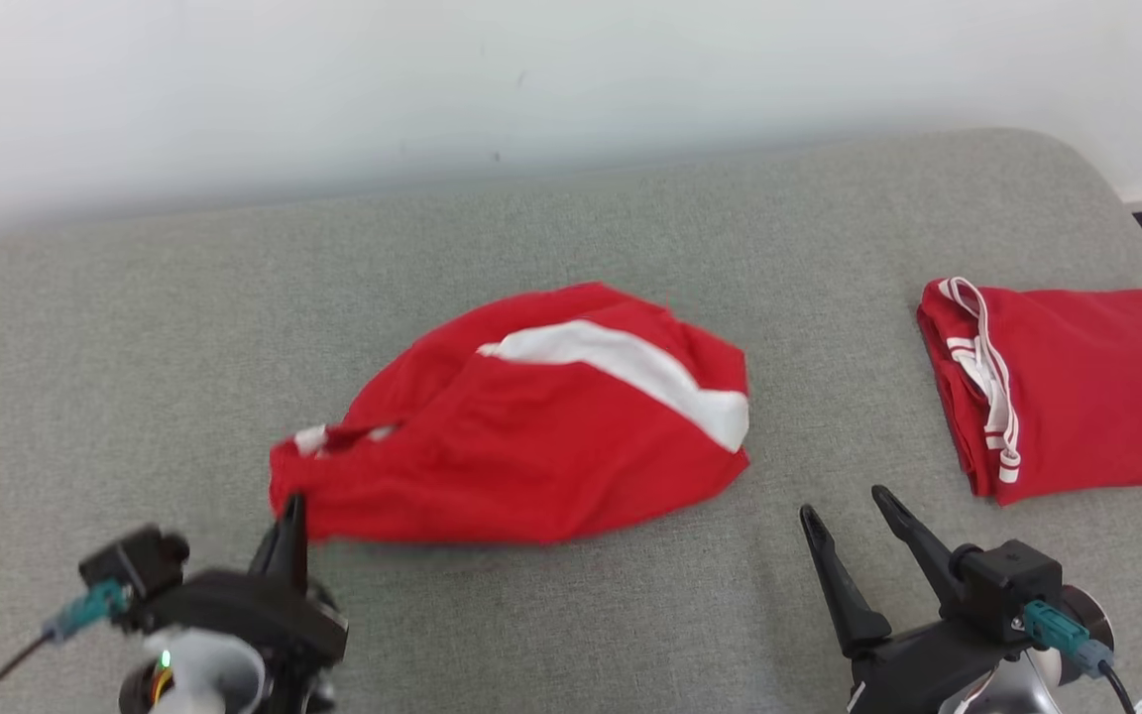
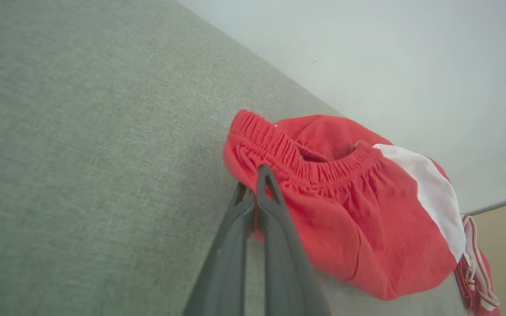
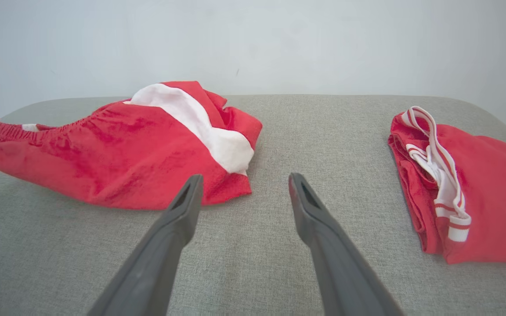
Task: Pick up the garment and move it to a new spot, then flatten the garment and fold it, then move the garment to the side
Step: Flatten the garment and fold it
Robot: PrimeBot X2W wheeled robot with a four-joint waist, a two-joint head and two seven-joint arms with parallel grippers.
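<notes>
Left gripper (image 1: 290, 508) has its two fingers pinched together on the elastic waistband edge of the red garment (image 1: 531, 446), which lies crumpled, white stripe up, in the middle of the grey cushion (image 1: 135, 347). Right gripper (image 1: 845, 504) is near the garment's other end, fingers spread wide, holding nothing. Further right, well apart, lies a folded red garment (image 1: 1086, 387)

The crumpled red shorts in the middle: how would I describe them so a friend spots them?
On the wide grey fabric surface lie two red garments. The crumpled red shorts sit near the middle, waistband pinched by the left gripper. Unlike the neatly folded red garment at the right, they bear one broad white stripe.
</notes>
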